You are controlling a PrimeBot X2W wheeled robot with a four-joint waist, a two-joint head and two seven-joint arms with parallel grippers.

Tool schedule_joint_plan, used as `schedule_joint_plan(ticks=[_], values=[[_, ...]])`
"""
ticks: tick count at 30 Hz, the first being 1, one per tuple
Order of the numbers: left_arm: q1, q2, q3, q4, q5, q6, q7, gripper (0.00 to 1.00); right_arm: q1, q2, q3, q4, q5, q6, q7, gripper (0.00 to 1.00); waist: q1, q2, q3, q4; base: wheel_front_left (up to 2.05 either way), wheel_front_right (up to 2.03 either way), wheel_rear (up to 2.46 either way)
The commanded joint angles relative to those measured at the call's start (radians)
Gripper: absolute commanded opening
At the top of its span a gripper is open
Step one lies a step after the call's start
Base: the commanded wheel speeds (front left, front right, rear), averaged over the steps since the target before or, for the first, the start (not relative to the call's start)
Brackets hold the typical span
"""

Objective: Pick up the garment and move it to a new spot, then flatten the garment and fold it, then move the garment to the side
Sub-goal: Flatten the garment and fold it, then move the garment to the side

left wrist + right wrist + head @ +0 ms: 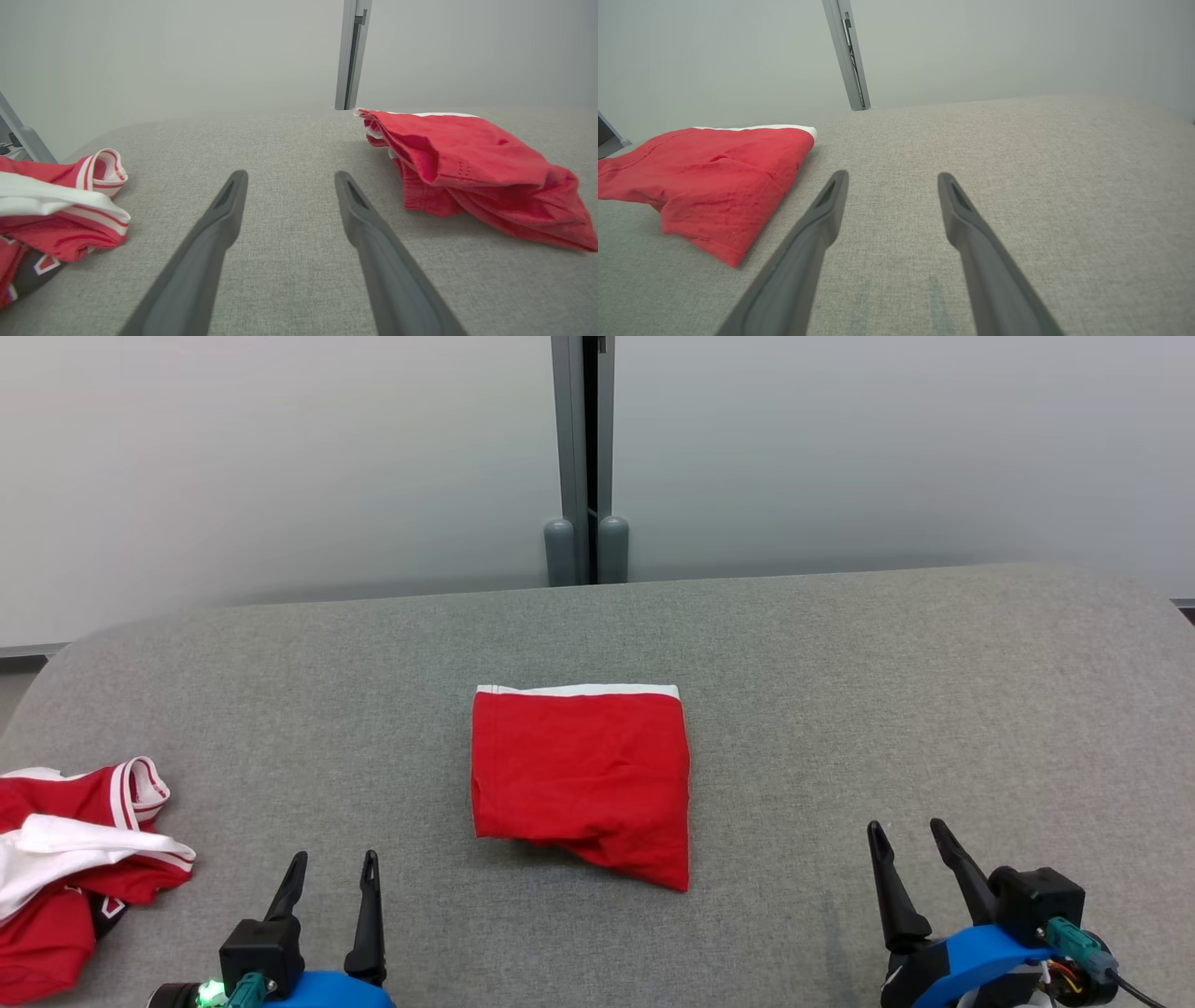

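Garment [581, 779]: loosely doubled over into a compact red block with a white band along its far edge, lying near the middle of the table [840, 663]. It is close to square, so no long axis governs the approach. The banded edge runs left to right, and the near right corner droops out toward the robot in a loose point. Left gripper [336, 856]: fingers spread wide, holding nothing, nearer the robot than the garment and off its left near corner, apart from the cloth. Right gripper [905, 826]: also spread and empty, off the garment's right side and farther from it than the left gripper is. The left arm is therefore the nearer one. In the left wrist view the garment's left side shows stacked fold layers, which could separate if gripped from there. A pile [75, 859] of red and white clothing lies well to the garment's left, just beside the left gripper. To the garment's right, bare table runs out to the rounded corner. Judgement: picking up, flattening and folding are still to come. The right side offers the open room.
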Motion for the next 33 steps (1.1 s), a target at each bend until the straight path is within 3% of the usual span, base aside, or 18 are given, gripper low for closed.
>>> schedule_joint_plan(ticks=[1, 7, 15, 21, 27, 28, 29, 30, 33], values=[[0.008, -0.001, 0.001, 0.000, 0.001, 0.000, -0.003, 1.00, 0.010, -0.002, 0.000, 0.001, 0.006, 0.000, -0.003, 1.00, 0.0001, 0.0000, 0.001, -0.001, 0.00, 0.00, 0.00], [-0.012, -0.004, -0.011, -0.003, -0.002, -0.008, -0.003, 1.00, -0.004, -0.002, 0.018, 0.011, 0.022, 0.000, -0.003, 1.00, 0.0001, 0.0000, 0.029, 0.019, 0.00, 0.00, 0.00], [-0.059, -0.002, -0.038, 0.001, -0.016, -0.031, -0.003, 1.00, -0.134, -0.002, 0.092, 0.077, 0.076, 0.000, -0.003, 1.00, 0.0001, 0.0000, 0.130, 0.124, 0.00, 0.00, 0.00], [-0.098, 0.014, -0.056, 0.014, -0.033, -0.042, -0.003, 1.00, -0.305, -0.003, 0.115, 0.244, 0.116, 0.000, -0.003, 1.00, 0.0001, 0.0000, 0.195, 0.229, 0.00, 0.00, 0.00], [-0.115, 0.024, -0.065, 0.008, -0.052, -0.042, -0.003, 1.00, -0.391, -0.003, 0.137, 0.421, 0.158, 0.000, -0.003, 1.00, 0.0001, 0.0000, 0.221, 0.270, 0.00, 0.00, 0.00], [-0.114, 0.027, -0.067, 0.007, -0.055, -0.042, -0.003, 1.00, -0.399, -0.003, 0.148, 0.441, 0.178, 0.000, -0.001, 0.76, 0.0001, 0.0000, 0.223, 0.270, 0.00, 0.00, 0.00], [-0.116, 0.029, -0.069, 0.005, -0.059, -0.042, -0.003, 1.00, -0.403, -0.001, 0.167, 0.457, 0.188, 0.000, -0.001, 0.14, 0.0001, 0.0000, 0.225, 0.268, 0.00, 0.00, 0.00], [-0.119, 0.031, -0.070, 0.002, -0.062, -0.042, -0.003, 1.00, -0.404, 0.002, 0.184, 0.468, 0.199, 0.001, -0.001, 0.00, 0.0001, 0.0000, 0.226, 0.263, 0.00, 0.00, 0.00], [-0.123, 0.036, -0.078, -0.010, -0.069, -0.042, -0.003, 1.00, -0.416, -0.001, 0.183, 0.444, 0.193, 0.000, -0.001, 0.00, 0.0001, 0.0000, 0.226, 0.237, 0.00, 0.00, 0.00]])
